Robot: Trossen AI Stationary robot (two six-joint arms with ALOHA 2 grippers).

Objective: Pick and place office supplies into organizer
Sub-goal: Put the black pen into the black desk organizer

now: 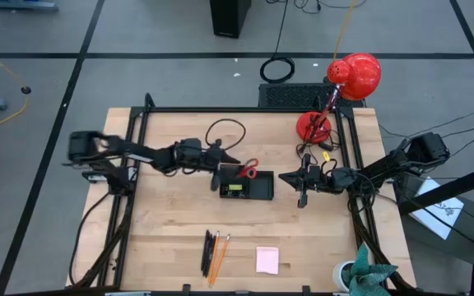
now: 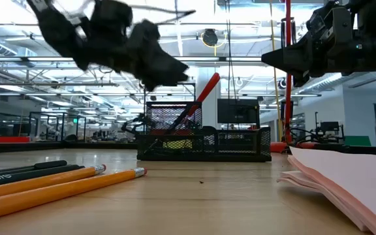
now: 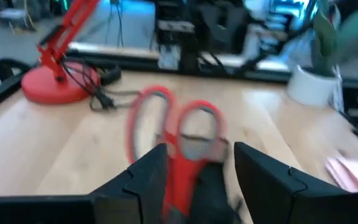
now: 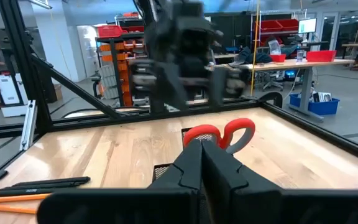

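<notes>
Red-handled scissors (image 1: 248, 171) stand blade-down in the black mesh desk organizer (image 1: 247, 189), mid-surface.

The low view shows the scissors leaning above the organizer's taller section; the high view shows only their handles over its rim. The left gripper (image 3: 194, 165) sits at the handles with fingers spread apart, gripping nothing. The right gripper (image 1: 302, 197) hangs just beside the organizer, fingers clenched and empty. Dark pens (image 1: 207, 251), orange pencils (image 1: 219, 255) and a pale pink sticky-note pad (image 1: 267, 260) lie near the wooden surface's (image 1: 171, 214) front edge.

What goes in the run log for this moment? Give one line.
left gripper: open, over organizer | scissors: standing in organizer | right gripper: shut, waiting beside organizer | pencils, sticky-note pad: on table
</notes>
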